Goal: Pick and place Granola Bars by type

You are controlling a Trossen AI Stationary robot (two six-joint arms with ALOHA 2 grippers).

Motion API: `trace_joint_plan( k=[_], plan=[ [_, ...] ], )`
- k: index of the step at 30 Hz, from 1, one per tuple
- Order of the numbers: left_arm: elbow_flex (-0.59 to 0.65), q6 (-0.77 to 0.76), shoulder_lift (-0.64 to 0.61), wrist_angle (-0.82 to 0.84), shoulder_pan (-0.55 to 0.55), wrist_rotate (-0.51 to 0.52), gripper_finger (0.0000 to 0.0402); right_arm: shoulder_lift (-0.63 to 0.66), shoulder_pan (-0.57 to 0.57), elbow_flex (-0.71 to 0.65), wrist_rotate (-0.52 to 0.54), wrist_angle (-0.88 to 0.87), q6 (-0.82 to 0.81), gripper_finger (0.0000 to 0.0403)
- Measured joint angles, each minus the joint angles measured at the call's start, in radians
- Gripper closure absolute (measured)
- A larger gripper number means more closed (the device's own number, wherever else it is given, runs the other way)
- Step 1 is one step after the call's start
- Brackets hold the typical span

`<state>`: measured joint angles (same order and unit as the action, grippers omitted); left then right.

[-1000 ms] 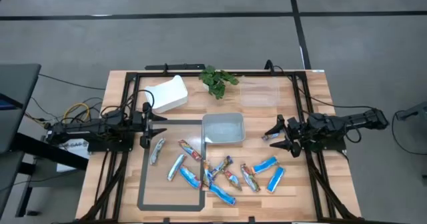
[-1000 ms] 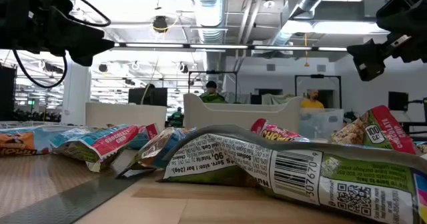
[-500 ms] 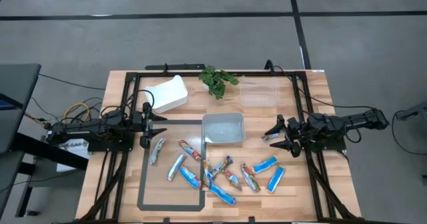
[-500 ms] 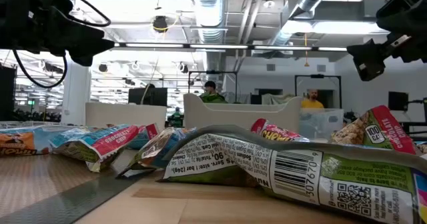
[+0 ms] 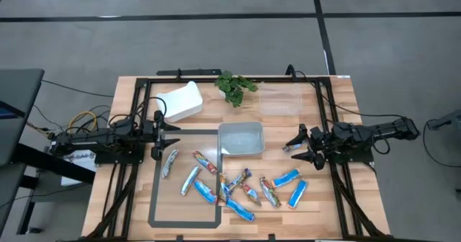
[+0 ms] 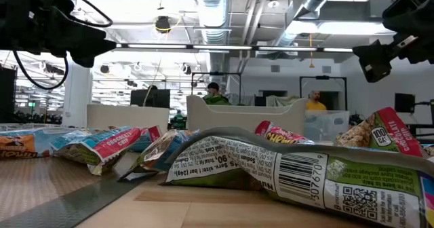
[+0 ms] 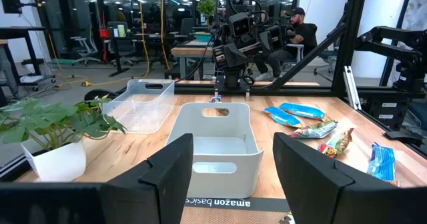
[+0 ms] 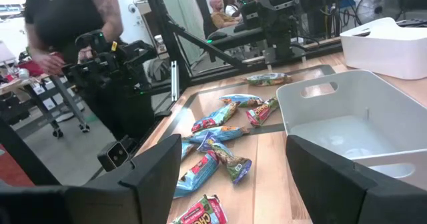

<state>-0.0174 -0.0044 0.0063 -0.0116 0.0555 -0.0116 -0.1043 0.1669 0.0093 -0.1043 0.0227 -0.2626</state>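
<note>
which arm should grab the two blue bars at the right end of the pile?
Right, probably. The right gripper hangs open just above the two blue bars; the left gripper, also open, sits across the pile beside a silver bar.

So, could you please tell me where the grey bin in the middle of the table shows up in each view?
High view: grey bin at centre, between both grippers.
Low view: grey bin in the background, behind the granola bars.
Left wrist view: centre, straight ahead.
Right wrist view: at right.
Shared landmark: the granola bars beside it.
</note>
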Motion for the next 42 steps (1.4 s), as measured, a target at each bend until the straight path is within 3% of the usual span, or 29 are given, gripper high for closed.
trace_joint_plan(
  k=[13, 21, 27, 31, 35, 38, 42],
  plan=[
    [0.000, -0.032, 0.000, 0.000, 0.000, -0.004, 0.0200, 0.000, 0.000, 0.000, 0.000, 0.000, 0.000, 0.0138],
    [0.000, -0.570, 0.000, -0.005, 0.000, -0.030, 0.0200, 0.000, 0.000, 0.000, 0.000, 0.000, 0.000, 0.0138],
    [0.000, -0.774, 0.000, -0.004, 0.000, -0.037, 0.0200, 0.000, 0.000, 0.000, 0.000, 0.000, 0.000, 0.0138],
    [-0.010, -0.732, 0.004, 0.008, 0.000, -0.065, 0.0200, 0.000, 0.000, 0.000, 0.000, 0.000, 0.000, 0.0138],
    [-0.063, -0.637, 0.069, 0.035, 0.000, 0.034, 0.0206, 0.000, 0.000, 0.000, 0.000, 0.000, 0.000, 0.0138],
    [-0.151, -0.551, 0.187, 0.075, 0.001, 0.114, 0.0218, 0.000, 0.000, 0.000, 0.000, 0.000, 0.000, 0.0138],
    [-0.296, -0.374, 0.436, 0.102, -0.003, 0.122, 0.0235, 0.000, 0.000, 0.000, 0.000, 0.000, 0.000, 0.0138]
  ],
)
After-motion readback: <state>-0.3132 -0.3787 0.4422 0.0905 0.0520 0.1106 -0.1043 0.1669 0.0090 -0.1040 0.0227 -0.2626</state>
